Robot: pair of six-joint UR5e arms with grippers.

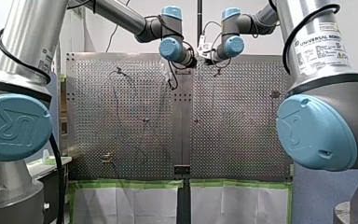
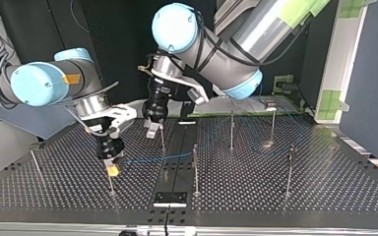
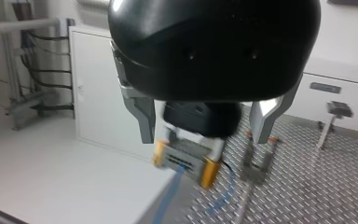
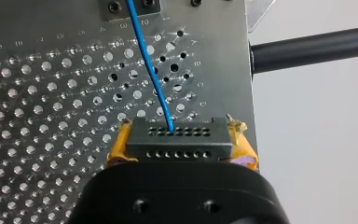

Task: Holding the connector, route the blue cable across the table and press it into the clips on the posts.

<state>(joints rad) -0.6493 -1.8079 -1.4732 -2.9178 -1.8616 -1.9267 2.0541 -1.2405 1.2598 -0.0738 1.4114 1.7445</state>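
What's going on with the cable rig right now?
My right end effector is shut on the connector, between its yellow pads, low over the perforated table. The blue cable trails from the connector towards the posts. My left end effector hangs open close by, holding nothing. Whether the cable sits in any clip cannot be told.

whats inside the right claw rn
A grey connector sits between the right claw's yellow pads, with the blue cable leaving it. The claw's black body covers the connector's rear.

"UNIVERSAL ROBOTS" on my right arm
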